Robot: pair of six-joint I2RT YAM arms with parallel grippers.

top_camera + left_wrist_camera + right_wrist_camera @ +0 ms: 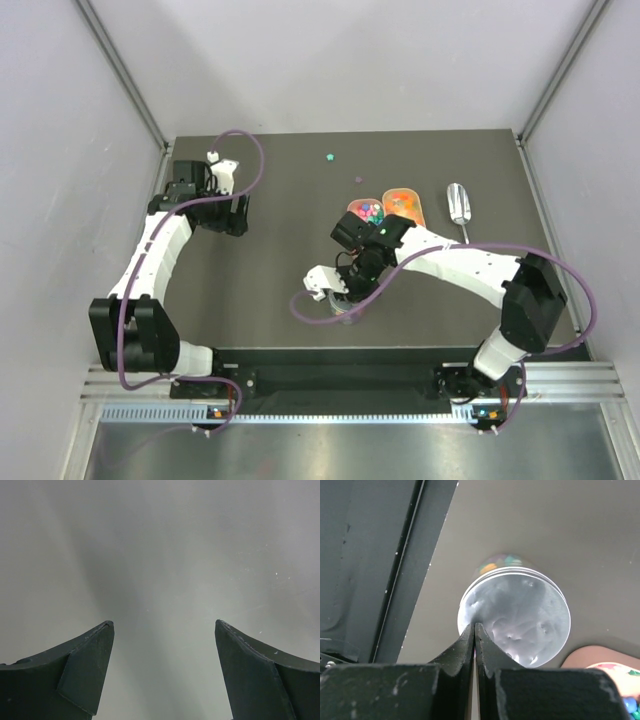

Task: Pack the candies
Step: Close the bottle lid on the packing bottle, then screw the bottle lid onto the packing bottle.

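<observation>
Left gripper is hanging wide open, holding nothing. Right gripper is sitting fully closed, tips at the rim of the lid, candies showing in the jar beneath. I'm worrying an off-centre push is going to tip it.

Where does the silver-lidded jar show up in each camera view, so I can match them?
Top external: the jar sits just front of centre, mostly hidden under the right gripper.
Left wrist: not in it.
Right wrist: mid-frame, its silver lid facing the camera, just past the shut right gripper.
Shared landmark: the candy tray, behind the jar from above, bottom-right corner at the wrist.
</observation>
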